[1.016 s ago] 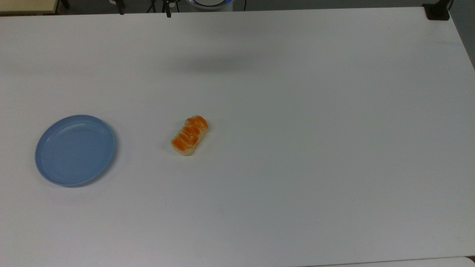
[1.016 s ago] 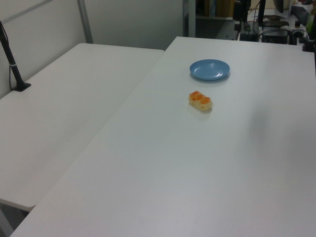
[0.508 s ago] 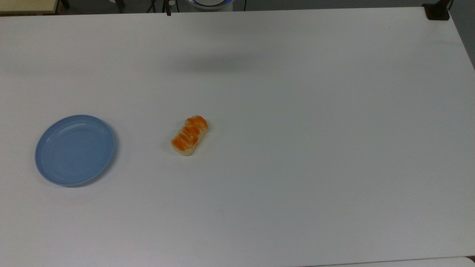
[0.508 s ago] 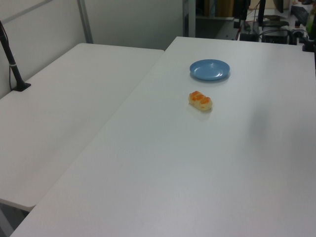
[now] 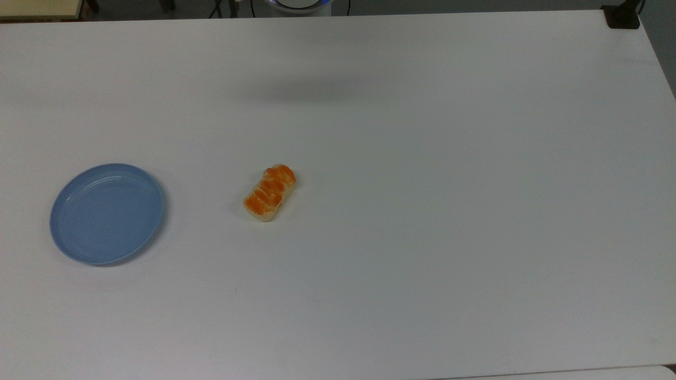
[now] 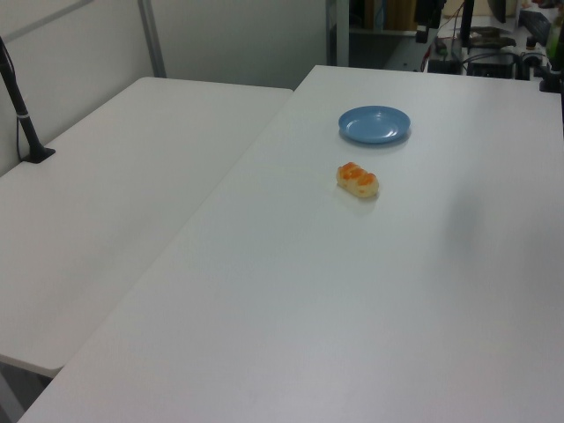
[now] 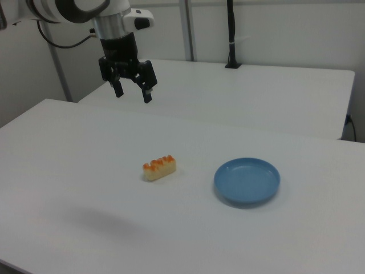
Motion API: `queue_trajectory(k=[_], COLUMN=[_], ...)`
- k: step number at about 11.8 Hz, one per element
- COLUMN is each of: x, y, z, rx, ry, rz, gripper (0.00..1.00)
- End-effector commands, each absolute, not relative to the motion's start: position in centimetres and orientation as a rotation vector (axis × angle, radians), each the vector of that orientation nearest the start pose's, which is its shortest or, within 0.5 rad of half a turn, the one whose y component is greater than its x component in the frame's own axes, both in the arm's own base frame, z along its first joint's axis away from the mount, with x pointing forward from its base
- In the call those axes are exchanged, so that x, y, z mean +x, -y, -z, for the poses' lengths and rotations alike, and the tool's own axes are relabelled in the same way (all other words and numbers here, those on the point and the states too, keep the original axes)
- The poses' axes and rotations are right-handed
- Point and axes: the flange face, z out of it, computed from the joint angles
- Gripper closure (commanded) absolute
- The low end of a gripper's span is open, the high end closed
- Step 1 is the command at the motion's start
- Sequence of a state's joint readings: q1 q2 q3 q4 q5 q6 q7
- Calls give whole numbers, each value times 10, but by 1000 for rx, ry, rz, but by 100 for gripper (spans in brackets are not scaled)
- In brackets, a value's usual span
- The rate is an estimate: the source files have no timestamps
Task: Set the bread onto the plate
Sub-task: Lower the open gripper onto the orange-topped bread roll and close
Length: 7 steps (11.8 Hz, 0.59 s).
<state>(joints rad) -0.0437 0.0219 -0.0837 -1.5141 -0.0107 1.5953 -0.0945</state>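
The claw (image 7: 132, 90) hangs open high above the table (image 7: 68, 171); it should come down over the bread (image 7: 159, 168) and grip its long sides.

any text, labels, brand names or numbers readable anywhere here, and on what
None can be read.
The bread: no wrapper or label, just its glossy ridged top.
The plate: plain blue, no mark.
The table: bare white, no sticker or sign.
The gripper: open, held high above the table, dark body with no legible marking.
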Motion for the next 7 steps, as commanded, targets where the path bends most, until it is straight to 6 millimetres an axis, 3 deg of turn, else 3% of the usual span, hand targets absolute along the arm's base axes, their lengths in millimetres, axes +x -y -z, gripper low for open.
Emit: queue_trajectory(k=[1,4,7], x=[563,581,614], y=[62,64,48], z=[-636,-607,-550], rx=[-3154,-3194,-3285], ry=[-5,23,115], rz=[59,13,-87], gripper=[0,0,0])
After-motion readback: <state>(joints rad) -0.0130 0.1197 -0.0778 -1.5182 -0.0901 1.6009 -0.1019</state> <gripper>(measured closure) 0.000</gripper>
